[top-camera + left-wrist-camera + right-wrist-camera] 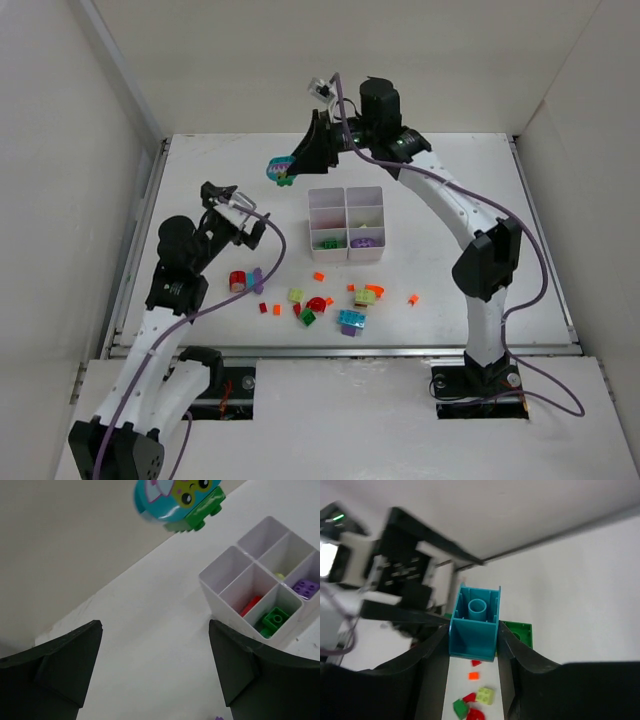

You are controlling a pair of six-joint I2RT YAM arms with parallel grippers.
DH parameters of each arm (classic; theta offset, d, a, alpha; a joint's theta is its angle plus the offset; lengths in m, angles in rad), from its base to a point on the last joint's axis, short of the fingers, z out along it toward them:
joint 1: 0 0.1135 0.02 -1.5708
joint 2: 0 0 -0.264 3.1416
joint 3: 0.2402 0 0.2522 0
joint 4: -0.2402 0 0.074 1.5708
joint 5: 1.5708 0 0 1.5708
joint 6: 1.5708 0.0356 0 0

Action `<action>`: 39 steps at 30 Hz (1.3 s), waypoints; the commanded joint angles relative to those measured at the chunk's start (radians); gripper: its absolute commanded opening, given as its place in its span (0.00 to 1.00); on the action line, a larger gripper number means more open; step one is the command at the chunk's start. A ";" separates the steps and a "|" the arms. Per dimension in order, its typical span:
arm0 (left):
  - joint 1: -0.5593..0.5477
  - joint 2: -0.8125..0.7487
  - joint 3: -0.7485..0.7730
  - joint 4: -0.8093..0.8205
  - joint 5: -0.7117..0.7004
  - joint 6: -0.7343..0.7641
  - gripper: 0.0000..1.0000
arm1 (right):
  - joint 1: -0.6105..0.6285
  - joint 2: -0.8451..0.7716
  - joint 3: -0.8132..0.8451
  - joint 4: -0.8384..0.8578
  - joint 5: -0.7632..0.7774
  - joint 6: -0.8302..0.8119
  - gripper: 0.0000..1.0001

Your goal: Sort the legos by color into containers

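Brick (167,500) clamped in R gripper (472,647), aloft left of tray (347,189); L gripper (155,665) spread, empty.

The top external camera looks down and forward from above and behind the arm bases, far enough off to take in the whole white bench (200,190), the left arm (165,280), the right arm (470,240), the white tray (347,222) and the loose bricks (330,305). The left wrist camera sits close behind the left tool (155,625), looking obliquely down between its dark fingers (60,670) toward the tray and the cyan-and-green piece (175,500), both shared with the top view. The right wrist camera, very near the right tool (472,640), has that same piece filling its middle and faces past it to the loose bricks and the left arm.
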 commanded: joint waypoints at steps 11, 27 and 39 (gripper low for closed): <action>-0.004 0.184 0.187 0.239 0.530 0.164 0.88 | 0.053 -0.150 -0.044 0.057 -0.466 -0.069 0.00; -0.046 0.145 0.238 0.136 0.695 0.181 0.47 | 0.093 -0.142 -0.057 0.057 -0.413 -0.056 0.00; -0.046 0.116 0.219 0.126 0.665 0.126 0.00 | 0.122 -0.133 -0.046 0.057 -0.374 -0.047 0.00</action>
